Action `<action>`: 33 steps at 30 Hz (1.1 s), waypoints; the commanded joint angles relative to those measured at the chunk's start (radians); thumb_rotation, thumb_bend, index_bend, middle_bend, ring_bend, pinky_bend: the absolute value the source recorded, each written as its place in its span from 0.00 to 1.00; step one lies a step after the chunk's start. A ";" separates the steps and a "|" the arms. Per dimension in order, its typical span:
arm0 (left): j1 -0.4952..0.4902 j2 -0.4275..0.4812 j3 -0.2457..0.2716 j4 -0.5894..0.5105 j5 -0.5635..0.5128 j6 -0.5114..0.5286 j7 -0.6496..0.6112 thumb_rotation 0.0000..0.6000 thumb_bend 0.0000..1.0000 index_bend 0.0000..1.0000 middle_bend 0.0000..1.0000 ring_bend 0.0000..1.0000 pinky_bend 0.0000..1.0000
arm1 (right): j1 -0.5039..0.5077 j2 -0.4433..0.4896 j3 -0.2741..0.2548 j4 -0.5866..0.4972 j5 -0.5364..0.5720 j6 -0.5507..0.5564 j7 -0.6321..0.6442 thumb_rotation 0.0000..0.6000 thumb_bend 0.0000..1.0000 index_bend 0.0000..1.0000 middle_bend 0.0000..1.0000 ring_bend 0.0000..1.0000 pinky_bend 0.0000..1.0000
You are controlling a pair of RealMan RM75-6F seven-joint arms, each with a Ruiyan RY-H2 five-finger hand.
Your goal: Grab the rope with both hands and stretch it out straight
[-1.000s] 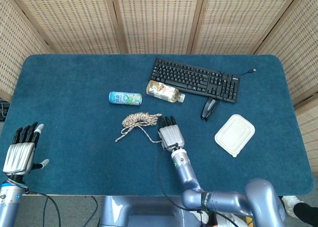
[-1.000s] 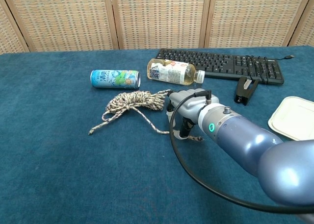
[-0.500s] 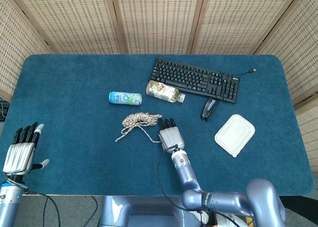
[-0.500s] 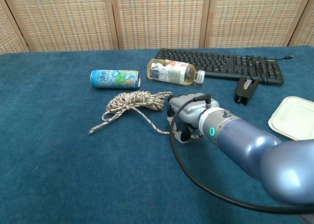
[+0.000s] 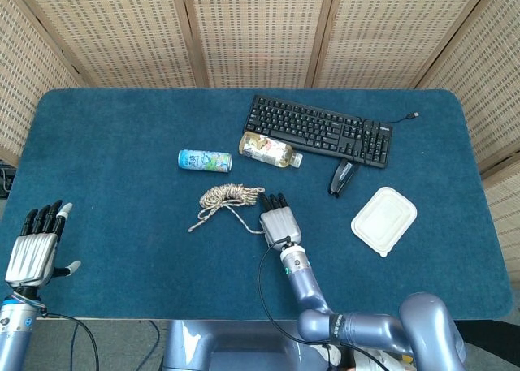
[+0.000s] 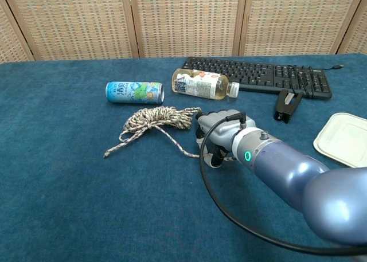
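Mid-table, rope [image 5: 227, 201] lies bunched and unstretched, right hand [image 5: 280, 222] down on its near strand, grip can't tell; left hand [image 5: 32, 253] open, empty, well apart — barely started.

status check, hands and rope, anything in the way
Left hand open, far from rope. Right hand down over rope's near end, grip unclear. Rope bunched, not stretched. Can and bottle just behind it.
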 commanded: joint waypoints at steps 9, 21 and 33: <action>-0.007 -0.002 -0.003 0.005 -0.008 -0.012 -0.005 1.00 0.00 0.00 0.00 0.00 0.00 | -0.014 0.037 -0.010 -0.040 -0.088 0.031 0.026 1.00 0.45 0.73 0.00 0.00 0.00; -0.114 -0.070 -0.045 0.041 0.003 -0.116 0.031 1.00 0.00 0.09 0.00 0.00 0.00 | -0.022 0.060 -0.018 -0.058 -0.124 0.034 0.023 1.00 0.45 0.73 0.00 0.00 0.00; -0.301 -0.226 -0.157 0.098 -0.223 -0.312 0.135 1.00 0.05 0.32 0.00 0.00 0.00 | -0.020 0.060 -0.010 -0.056 -0.118 0.027 0.007 1.00 0.45 0.74 0.01 0.00 0.00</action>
